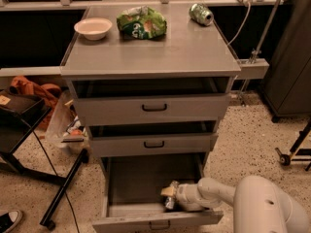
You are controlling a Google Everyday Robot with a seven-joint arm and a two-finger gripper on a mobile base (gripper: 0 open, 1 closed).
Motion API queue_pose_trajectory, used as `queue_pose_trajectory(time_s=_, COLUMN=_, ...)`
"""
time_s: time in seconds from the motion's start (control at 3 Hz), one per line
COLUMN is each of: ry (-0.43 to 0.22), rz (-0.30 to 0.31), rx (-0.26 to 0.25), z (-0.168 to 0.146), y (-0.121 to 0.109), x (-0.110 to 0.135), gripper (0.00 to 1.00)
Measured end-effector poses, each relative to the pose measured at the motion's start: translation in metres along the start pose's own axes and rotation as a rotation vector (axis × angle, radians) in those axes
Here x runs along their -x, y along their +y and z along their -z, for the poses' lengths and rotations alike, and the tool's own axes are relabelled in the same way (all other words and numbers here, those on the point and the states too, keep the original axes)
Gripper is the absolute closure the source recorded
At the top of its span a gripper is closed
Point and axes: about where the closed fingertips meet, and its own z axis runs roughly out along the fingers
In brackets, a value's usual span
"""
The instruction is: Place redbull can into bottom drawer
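Reaching into the bottom drawer (pixel 141 178) from the right, the gripper (pixel 170 193) sits low at the drawer's front right, just behind the front panel. The redbull can (pixel 169 203) is right at its tip, inside the drawer and close to the floor of the tray. The two look to be touching, but I cannot tell how far open the gripper is or whether it has hold of the can. The white arm (pixel 216 194) runs back to the right, over the drawer's side wall, to the robot's rounded body (pixel 269 208). The drawer is pulled well out. The middle drawer (pixel 153 143) and top drawer (pixel 154 108) above it each stand slightly ajar. On the cabinet top (pixel 160 55) are a white bowl (pixel 93 28) at the back left, a crumpled green bag (pixel 141 23) beside it, and a green can (pixel 201 14) on its side at the back right.
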Motion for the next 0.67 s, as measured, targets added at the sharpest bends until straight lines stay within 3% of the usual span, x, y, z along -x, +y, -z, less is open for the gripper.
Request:
queue_pose_trajectory(time_s=0.33, ry=-0.007, rz=-0.023, rx=0.038, z=0.006, y=-0.003, x=0.002, gripper=0.08)
queue_pose_trajectory(time_s=0.67, ry=-0.037, rz=-0.023, rx=0.067, z=0.021, y=0.003, x=0.010, gripper=0.00)
